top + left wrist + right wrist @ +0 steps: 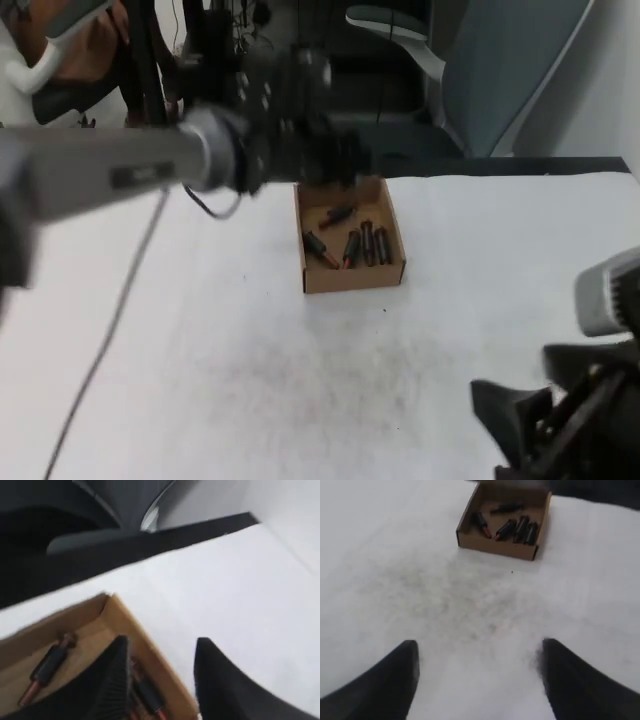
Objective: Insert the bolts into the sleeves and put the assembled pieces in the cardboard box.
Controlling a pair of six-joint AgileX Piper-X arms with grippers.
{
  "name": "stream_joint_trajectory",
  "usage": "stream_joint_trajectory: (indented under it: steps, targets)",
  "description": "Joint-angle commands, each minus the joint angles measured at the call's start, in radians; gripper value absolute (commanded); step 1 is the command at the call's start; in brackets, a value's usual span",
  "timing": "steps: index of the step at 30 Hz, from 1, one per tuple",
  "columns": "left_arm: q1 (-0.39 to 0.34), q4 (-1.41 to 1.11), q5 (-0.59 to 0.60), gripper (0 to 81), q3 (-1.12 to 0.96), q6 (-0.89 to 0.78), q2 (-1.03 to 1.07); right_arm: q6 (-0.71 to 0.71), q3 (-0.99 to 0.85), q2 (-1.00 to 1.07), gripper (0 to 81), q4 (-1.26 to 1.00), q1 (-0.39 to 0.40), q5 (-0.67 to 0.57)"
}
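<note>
The cardboard box (350,278) sits at the back middle of the white bench and holds several assembled pieces (365,243), dark sleeves with copper-coloured bolts. My left gripper (320,155) hangs over the box's far edge. In the left wrist view the left gripper (160,680) is open and empty, one finger over the box wall (140,635), with an assembled piece (47,667) lying inside. My right gripper (510,420) is low at the near right. The right gripper (480,680) is open over bare bench, well short of the box (492,545) and its pieces (520,529).
A grey chair (500,70) stands beyond the bench's dark back edge (520,165). A cable (110,330) hangs from the left arm across the left side of the bench. White bench surface (250,380) lies between the box and the front.
</note>
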Motion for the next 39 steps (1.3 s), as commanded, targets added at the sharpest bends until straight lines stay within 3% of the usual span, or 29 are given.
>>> stream_joint_trajectory:
  steps: [1,6,9,10,15,18,26,33,35,38,39]
  targets:
    - [0.0,-0.019,0.024,26.0,0.059,0.096,-0.174,-0.038,-0.003,-0.05,63.3,0.009,0.035,0.123]
    - [0.016,-0.114,-0.071,13.6,0.316,0.2,-0.51,-0.186,-0.003,-0.118,40.7,0.013,0.075,0.293]
    - [0.06,-0.234,-0.093,2.2,0.517,0.202,-0.705,-0.32,0.015,-0.153,34.4,-0.04,0.069,0.426]
    - [0.075,-0.263,-0.1,2.0,0.567,0.194,-0.759,-0.363,0.03,-0.163,34.4,-0.091,0.063,0.435]
    - [0.183,-0.304,-0.14,1.7,0.821,0.141,-1.056,-0.735,0.121,-0.225,33.9,-0.523,-0.006,0.316]
    - [0.244,-0.304,-0.151,1.7,0.917,0.141,-1.208,-0.906,0.171,-0.237,29.1,-0.732,-0.123,0.246]
    - [0.397,-0.287,-0.122,1.7,1.076,0.133,-1.469,-0.844,0.206,-0.25,26.0,-0.72,-0.544,-0.059]
    - [0.509,-0.108,-0.013,1.7,1.105,0.133,-1.561,-0.688,0.243,-0.359,26.0,-0.446,-0.788,-0.238]
    - [0.542,-0.053,-0.008,1.7,1.105,0.133,-1.577,-0.631,0.303,-0.433,20.7,-0.421,-0.832,-0.253]
    - [0.592,0.026,0.006,1.7,1.107,0.133,-1.599,-0.538,0.409,-0.553,0.1,-0.426,-0.876,-0.315]
    - [0.612,0.045,0.009,1.7,1.108,0.133,-1.606,-0.513,0.441,-0.585,0.3,-0.43,-0.886,-0.341]
